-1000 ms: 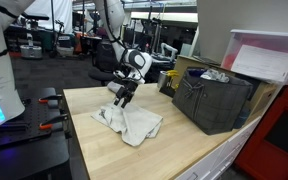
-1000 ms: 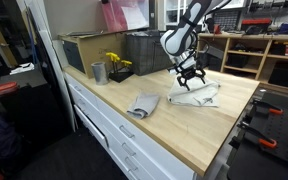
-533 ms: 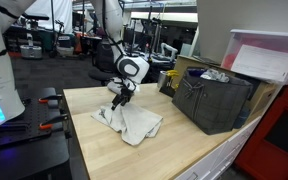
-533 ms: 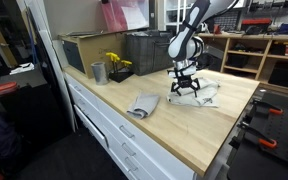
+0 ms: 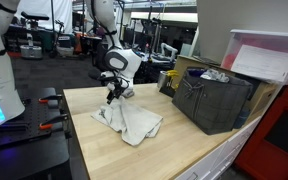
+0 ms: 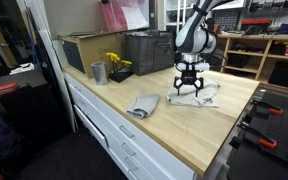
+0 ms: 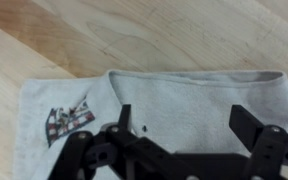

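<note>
Obs., standing by the bench: Robotiq gripper [image 5: 112,97] hangs fingers-down over the pale towel [image 5: 134,122] on the wooden benchtop [image 5: 94,150], at the towel's end away from the dark crate [image 5: 212,100]. Fingers spread wide, nothing between them. In the wrist view the two dark fingertips [image 7: 124,115] stand on either side of a stretch of towel [image 7: 174,90], close above its hemmed edge; whether they touch the fabric I cannot tell. A small printed patch [image 7: 69,122] shows near one corner of the cloth. The towel lies loose and rumpled, partly doubled over on itself, flat on the wood, no part lifted. In an exterior view a second, greyer cloth [image 6: 142,104] lies in a small folded pile nearer the bench's front edge, apart from the towel [image 6: 202,95]; a metal cup [image 6: 99,72] and something yellow [image 6: 114,62] stand further back by the crates. Status as judged: arm is positioned over the cloth, grasp not yet made, towel unmoved from the surface, so the whole handling of it is left to do
</note>
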Tool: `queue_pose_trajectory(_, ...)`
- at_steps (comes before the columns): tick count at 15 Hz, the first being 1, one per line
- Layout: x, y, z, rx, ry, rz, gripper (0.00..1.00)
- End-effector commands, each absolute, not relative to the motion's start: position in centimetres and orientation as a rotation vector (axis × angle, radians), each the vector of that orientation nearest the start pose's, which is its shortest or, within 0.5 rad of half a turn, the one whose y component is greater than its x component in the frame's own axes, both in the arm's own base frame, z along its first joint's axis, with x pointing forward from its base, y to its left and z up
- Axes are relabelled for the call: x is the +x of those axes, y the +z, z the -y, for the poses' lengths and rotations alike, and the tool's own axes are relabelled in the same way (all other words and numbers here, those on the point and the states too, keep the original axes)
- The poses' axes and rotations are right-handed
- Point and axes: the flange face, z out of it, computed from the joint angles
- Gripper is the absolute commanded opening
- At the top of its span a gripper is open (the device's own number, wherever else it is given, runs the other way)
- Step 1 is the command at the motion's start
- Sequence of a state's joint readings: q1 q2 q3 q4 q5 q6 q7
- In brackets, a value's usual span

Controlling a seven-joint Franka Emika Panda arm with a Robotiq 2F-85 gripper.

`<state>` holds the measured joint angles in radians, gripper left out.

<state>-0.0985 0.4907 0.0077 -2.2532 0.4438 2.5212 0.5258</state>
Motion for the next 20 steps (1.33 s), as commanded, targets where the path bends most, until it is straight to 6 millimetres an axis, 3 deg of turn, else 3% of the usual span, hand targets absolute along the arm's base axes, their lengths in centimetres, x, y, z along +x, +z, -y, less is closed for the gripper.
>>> queue_pose_trajectory(1,47.4,13.4,4.2,-2.593,0.425,-1.344,1.0)
queue_pose_trajectory(6,44.7,11.4,5.3,-2.65,0.493,-1.412,1.0)
queue_pose_trajectory(12,43.3,11.2,7.1,-2.7,0.511,-1.513,1.0)
queue_pose_trajectory(20,41.5,10.7,6.6,-2.799,0.569,-1.642,1.0)
